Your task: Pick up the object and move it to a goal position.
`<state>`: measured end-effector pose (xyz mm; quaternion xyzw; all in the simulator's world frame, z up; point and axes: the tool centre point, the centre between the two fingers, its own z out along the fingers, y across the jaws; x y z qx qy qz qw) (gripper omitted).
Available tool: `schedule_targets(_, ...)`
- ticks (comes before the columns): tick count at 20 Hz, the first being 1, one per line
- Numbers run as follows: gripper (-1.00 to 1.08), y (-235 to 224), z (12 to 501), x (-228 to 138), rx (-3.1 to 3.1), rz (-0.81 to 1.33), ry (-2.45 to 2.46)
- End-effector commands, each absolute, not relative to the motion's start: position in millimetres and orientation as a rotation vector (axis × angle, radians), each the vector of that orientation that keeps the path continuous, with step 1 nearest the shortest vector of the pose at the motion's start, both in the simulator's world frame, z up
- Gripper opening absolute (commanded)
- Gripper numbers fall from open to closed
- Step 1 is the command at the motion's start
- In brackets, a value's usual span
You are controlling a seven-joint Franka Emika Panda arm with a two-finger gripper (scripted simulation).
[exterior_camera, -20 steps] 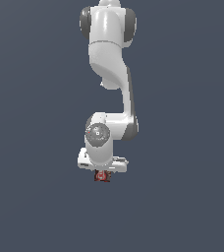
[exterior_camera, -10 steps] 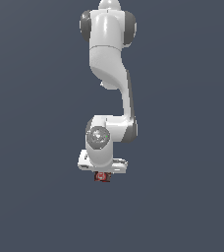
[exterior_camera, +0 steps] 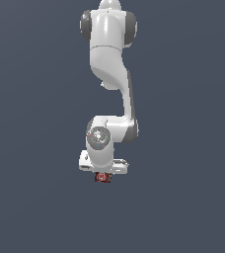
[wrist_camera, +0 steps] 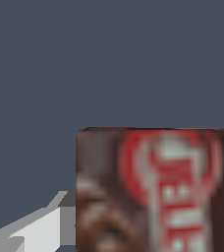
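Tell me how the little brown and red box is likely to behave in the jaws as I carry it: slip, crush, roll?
The box looks rigid, with straight edges in the wrist view, so crushing seems unlikely. It is tiny beside the gripper, so probably light. Its printed surface looks smooth, so it might slip; as a box, it is unlikely to roll once released.

A small dark brown and red box (exterior_camera: 103, 177) sits near the exterior view's six o'clock. Its label (wrist_camera: 175, 189) looks blurred.
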<state>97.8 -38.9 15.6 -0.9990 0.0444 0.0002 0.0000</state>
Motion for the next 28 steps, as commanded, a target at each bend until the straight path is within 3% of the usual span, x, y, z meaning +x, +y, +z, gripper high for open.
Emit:
schedule_targets(1, -1.0, -36, 16, 97, -3.138, 0.0, 0.139)
schedule_targets(8, -1.0, -12, 16, 85, -3.138, 0.0, 0.139)
schedule_targets(21, -1.0, 77, 18, 44, -3.138, 0.0, 0.139)
schedule_targets(28, -1.0, 94, 18, 38, -3.138, 0.0, 0.139)
